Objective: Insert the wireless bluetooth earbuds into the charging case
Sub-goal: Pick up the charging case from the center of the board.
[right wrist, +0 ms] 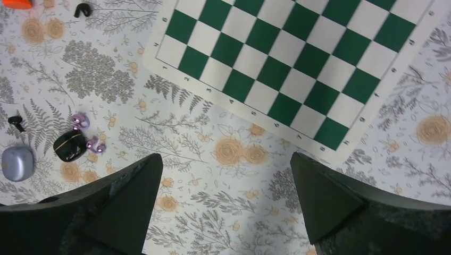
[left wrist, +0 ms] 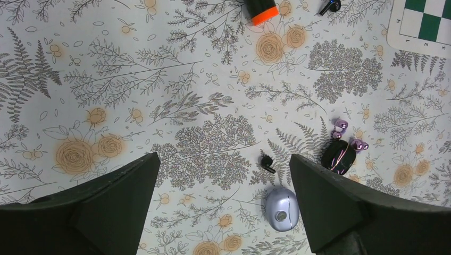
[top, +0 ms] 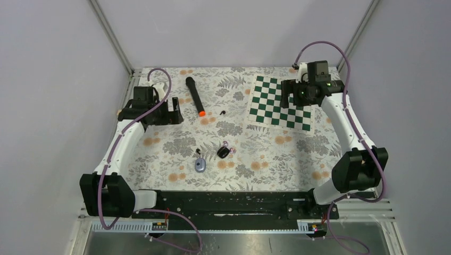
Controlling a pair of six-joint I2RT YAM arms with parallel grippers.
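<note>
From above, the left fingers (top: 174, 112) and right fingers (top: 287, 94) hang spread and empty at the far corners. The lilac buds (top: 225, 143) lie mid-counter (top: 266, 159), just beside the black case (top: 223, 152). Nothing looks inserted, so the first reach is probably due.

The left wrist view adds a black bud (left wrist: 267, 163) near a pale case (left wrist: 282, 208). Both cases look shut, so a lid likely needs opening first.

The right wrist view mostly shows the chessboard (right wrist: 287, 64), with the buds far off to one side.

The black case (left wrist: 338, 156) is gleaming glossy, the grey-blue case (left wrist: 281, 208) is showing a smooth sheen, the floral cloth (left wrist: 159, 79) is looking matt.
</note>
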